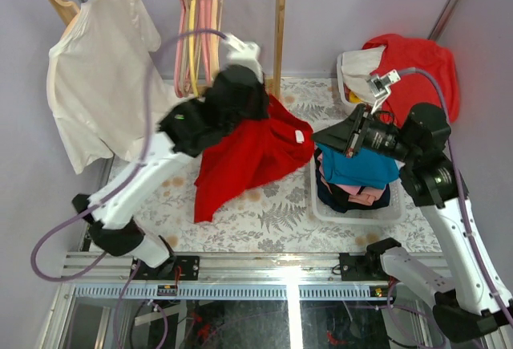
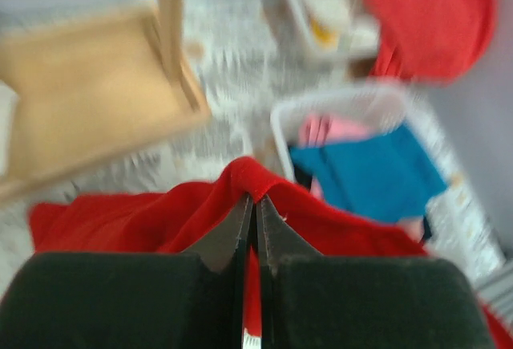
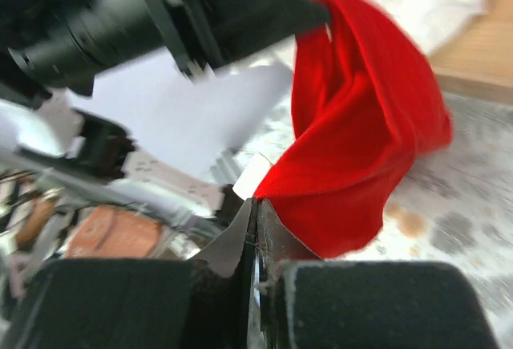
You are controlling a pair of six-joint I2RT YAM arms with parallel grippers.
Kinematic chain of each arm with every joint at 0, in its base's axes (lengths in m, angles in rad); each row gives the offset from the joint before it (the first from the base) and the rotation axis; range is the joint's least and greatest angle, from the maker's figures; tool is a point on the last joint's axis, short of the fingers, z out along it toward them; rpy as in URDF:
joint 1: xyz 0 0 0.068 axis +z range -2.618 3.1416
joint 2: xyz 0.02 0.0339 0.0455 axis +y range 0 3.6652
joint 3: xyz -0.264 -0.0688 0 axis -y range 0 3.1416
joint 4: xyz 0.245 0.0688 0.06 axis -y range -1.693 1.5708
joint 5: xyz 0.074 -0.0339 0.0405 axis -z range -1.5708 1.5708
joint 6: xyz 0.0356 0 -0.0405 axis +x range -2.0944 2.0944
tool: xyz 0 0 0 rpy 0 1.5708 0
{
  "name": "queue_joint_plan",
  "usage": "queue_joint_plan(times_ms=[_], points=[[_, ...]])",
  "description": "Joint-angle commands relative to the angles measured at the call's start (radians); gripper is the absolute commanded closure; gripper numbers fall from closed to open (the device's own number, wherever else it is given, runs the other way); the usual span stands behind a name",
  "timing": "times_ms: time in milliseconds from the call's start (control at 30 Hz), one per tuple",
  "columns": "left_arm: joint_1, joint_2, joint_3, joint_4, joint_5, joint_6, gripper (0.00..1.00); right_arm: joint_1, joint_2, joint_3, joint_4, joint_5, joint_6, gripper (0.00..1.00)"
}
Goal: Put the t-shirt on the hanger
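The bright red t-shirt [image 1: 248, 160] hangs lifted above the patterned table, its white label [image 1: 299, 135] at the right edge. My left gripper [image 1: 260, 96] is shut on a fold of it, seen in the left wrist view [image 2: 256, 200] with the red cloth [image 2: 160, 221] draped over the jaws. My right gripper [image 1: 319, 138] is shut at the shirt's right edge; in the right wrist view [image 3: 256, 204] the red cloth [image 3: 361, 124] starts right at the jaw tips. A pale wooden hanger [image 1: 219, 0] hangs on the rack rail among pink and yellow ones.
A white t-shirt [image 1: 96, 76] hangs at the rack's left end. The wooden rack post [image 1: 280, 28] stands behind the shirt. A white basket [image 1: 353, 208] with blue and pink clothes sits right. A red-orange garment [image 1: 417, 64] lies over a second bin at back right.
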Motion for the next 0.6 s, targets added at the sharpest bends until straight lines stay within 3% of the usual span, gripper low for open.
queue_joint_plan(times_ms=[0, 200, 467, 567], points=[[-0.062, 0.032, -0.325, 0.198, 0.123, -0.072, 1.00, -0.034, -0.015, 0.006, -0.429, 0.305, -0.278, 1.00], [-0.135, 0.152, -0.543, 0.387, 0.149, -0.157, 1.00, -0.225, 0.017, -0.169, -0.399, 0.301, -0.321, 1.00], [-0.166, 0.101, -0.653, 0.514, 0.066, -0.174, 1.00, -0.285, 0.014, -0.253, -0.386, 0.357, -0.312, 1.00], [-0.167, 0.041, -0.699, 0.575, 0.071, -0.178, 0.94, -0.287, -0.009, -0.281, -0.372, 0.350, -0.308, 1.00]])
